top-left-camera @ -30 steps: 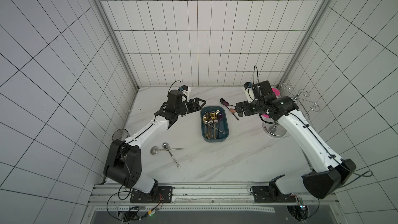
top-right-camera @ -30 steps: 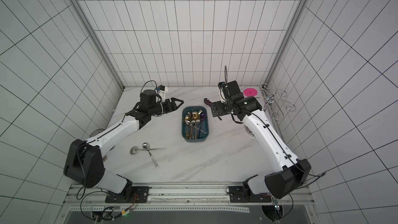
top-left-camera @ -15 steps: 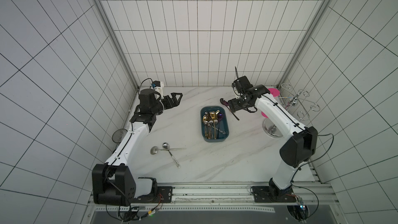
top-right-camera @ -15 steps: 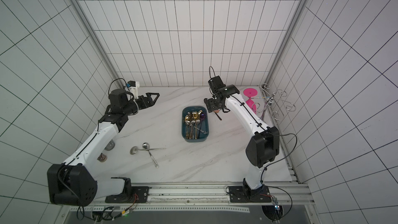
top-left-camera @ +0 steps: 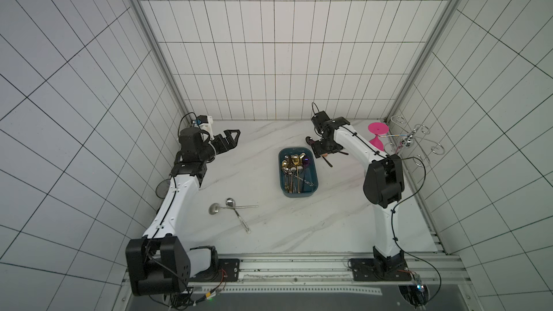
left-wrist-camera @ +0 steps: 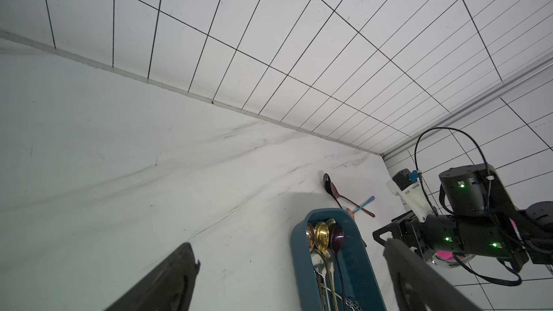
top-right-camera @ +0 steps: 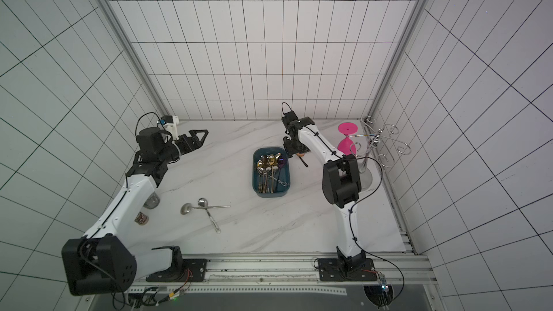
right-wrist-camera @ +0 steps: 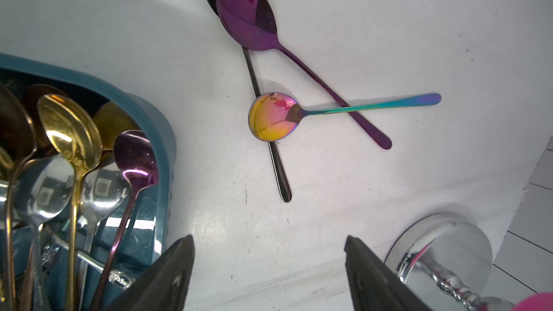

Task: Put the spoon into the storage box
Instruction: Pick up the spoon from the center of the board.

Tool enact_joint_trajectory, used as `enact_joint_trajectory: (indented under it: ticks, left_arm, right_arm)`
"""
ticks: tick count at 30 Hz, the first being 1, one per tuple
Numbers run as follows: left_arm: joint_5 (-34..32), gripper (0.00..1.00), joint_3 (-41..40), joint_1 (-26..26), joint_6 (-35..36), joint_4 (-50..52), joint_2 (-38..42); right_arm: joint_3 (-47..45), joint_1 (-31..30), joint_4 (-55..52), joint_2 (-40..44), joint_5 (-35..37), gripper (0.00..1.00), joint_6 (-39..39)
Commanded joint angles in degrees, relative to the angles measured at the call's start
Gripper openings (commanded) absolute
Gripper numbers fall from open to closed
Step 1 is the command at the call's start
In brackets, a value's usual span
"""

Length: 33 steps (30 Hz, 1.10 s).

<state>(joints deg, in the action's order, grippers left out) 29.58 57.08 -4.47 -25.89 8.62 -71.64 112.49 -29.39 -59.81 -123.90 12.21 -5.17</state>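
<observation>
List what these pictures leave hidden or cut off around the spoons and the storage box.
Storage box: right wrist view, cut off by the picture's edges.
Loose spoons beside it: both top views, mostly covered by the right arm and right end effector.
Round dark item by the left arm: a top view, partly behind the arm, too small to identify.

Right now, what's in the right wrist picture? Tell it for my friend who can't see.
Three spoons lie crossed on the white table: a rainbow spoon over a purple spoon and a black spoon. Beside them is the teal storage box holding gold and silver spoons; the open right gripper hovers above.
</observation>
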Motion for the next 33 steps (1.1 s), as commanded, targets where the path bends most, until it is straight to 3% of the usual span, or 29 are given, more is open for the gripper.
enact_joint_trajectory:
  ticks: [1,6,14,23,33]
  left_arm:
    - [0.78,0.99,-0.68,-0.64,-0.29,-1.53,1.05]
    - [0.24,0.99,-0.29,-1.1,-0.39,-1.08,0.81]
    - [-0.2,0.99,-0.56,-1.43,-0.83,-1.33,0.2]
    - [-0.47,0.99,-0.49,-1.46,-0.59,-1.06,0.09]
    - [-0.67,0.99,-1.0,-1.42,-0.74,-1.54,0.53]
  right_arm:
    - [4.14,0.8,-1.62,-3.76,2.32,0.81,-0.98]
    - [10.5,2.25,-3.23,-9.85,1.39,0.72,-2.46]
    - [20.38,1.89,-6.35,-18.21,2.26,0.67,-3.09]
    - [23.74,0.26,-7.0,-21.86,6.83,0.58,-2.46]
    - [24.1,-0.75,-7.47,-24.68,11.04,0.36,-1.83]
